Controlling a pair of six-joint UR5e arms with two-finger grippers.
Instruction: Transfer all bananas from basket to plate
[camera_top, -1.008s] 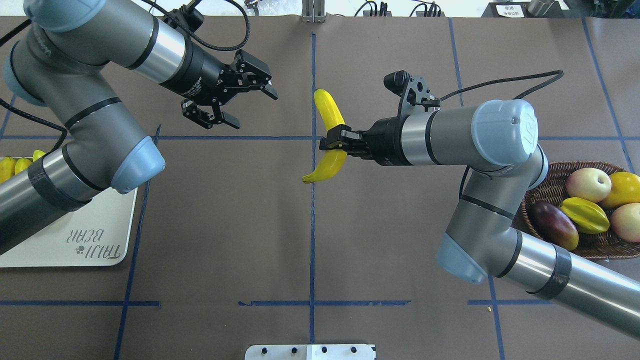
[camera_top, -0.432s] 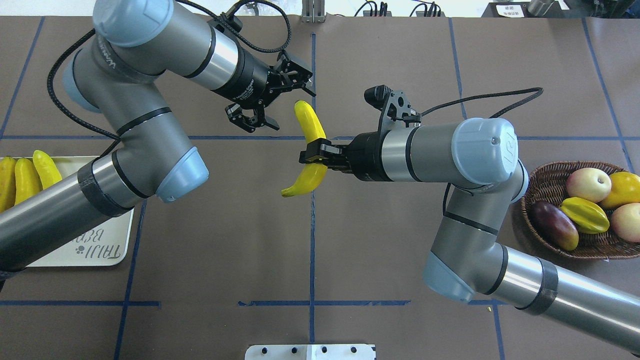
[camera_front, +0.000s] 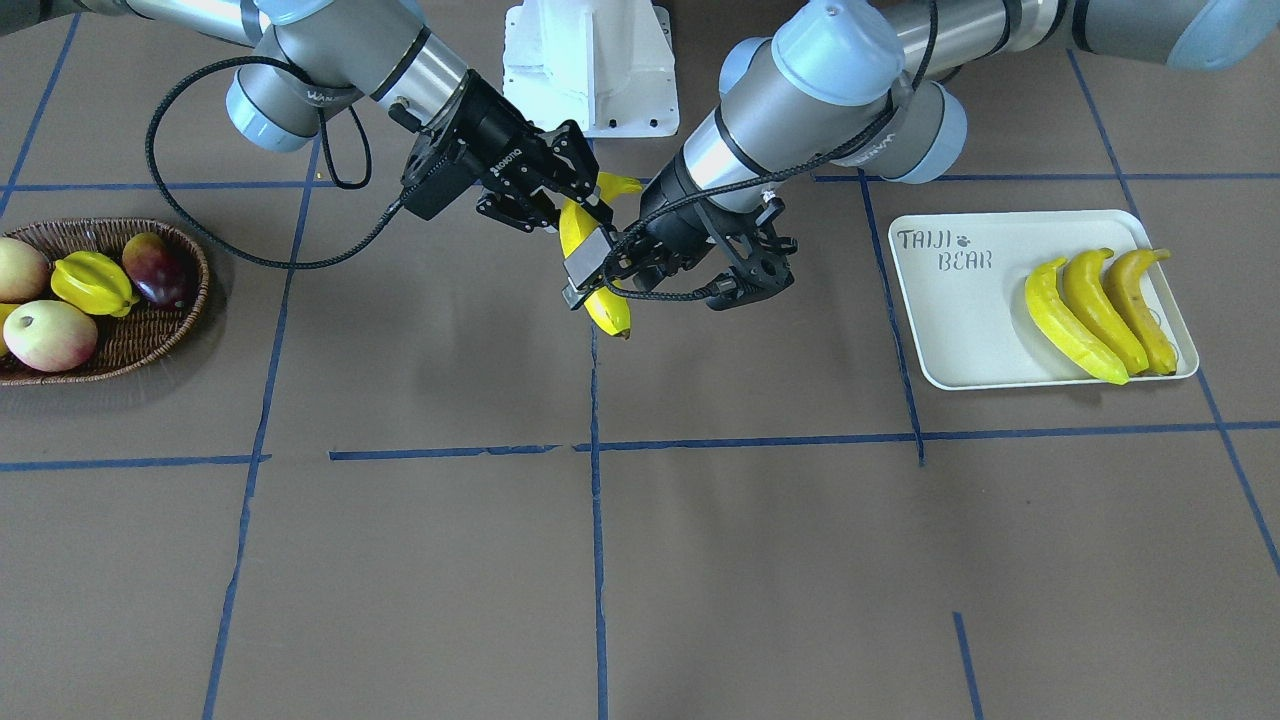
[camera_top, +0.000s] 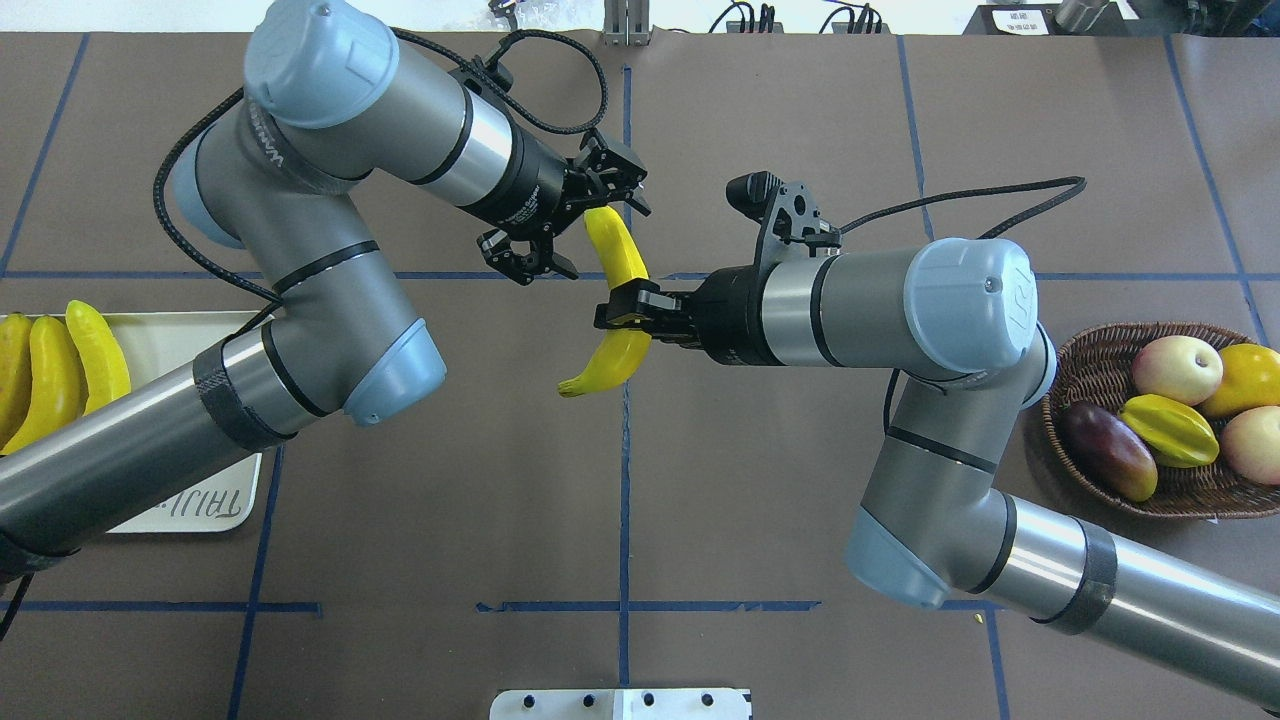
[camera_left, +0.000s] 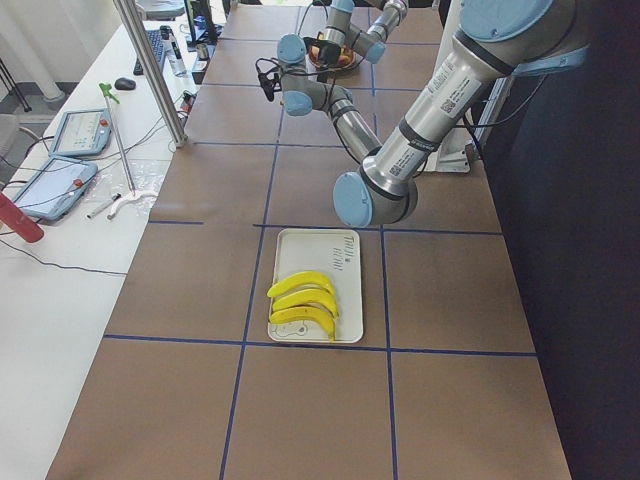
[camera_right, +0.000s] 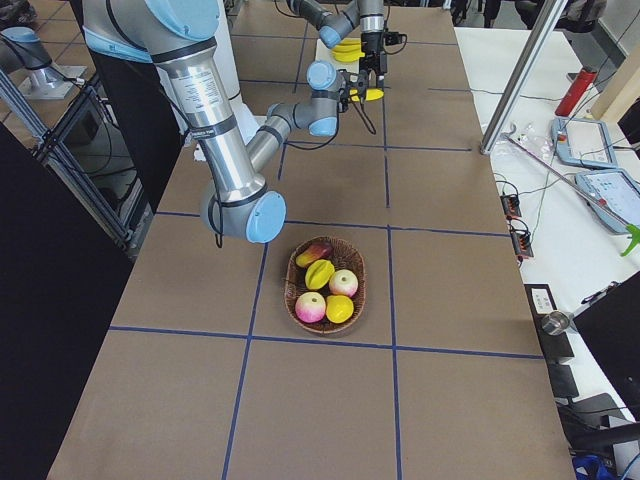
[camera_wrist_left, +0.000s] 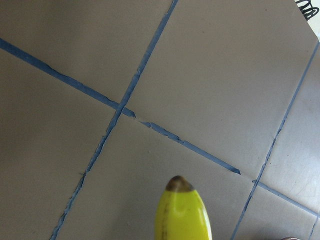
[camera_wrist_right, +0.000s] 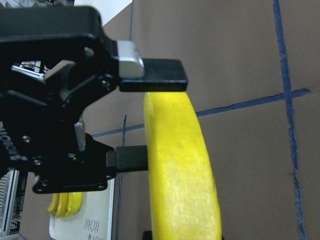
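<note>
While the long curved yellow banana (camera_top: 613, 250) is clamped at mid-length by the right gripper (camera_top: 620, 310) over the brown table (camera_top: 700, 450), its far end is flanked by the spread jaws of the left gripper (camera_top: 590, 225).

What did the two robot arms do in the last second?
The left pincer swung over to the banana and now sits open around its far end. The right pincer, shut on the banana's middle, carried it a little toward the robot's left. The three bananas on the plate and the fruit in the basket stayed put.
</note>
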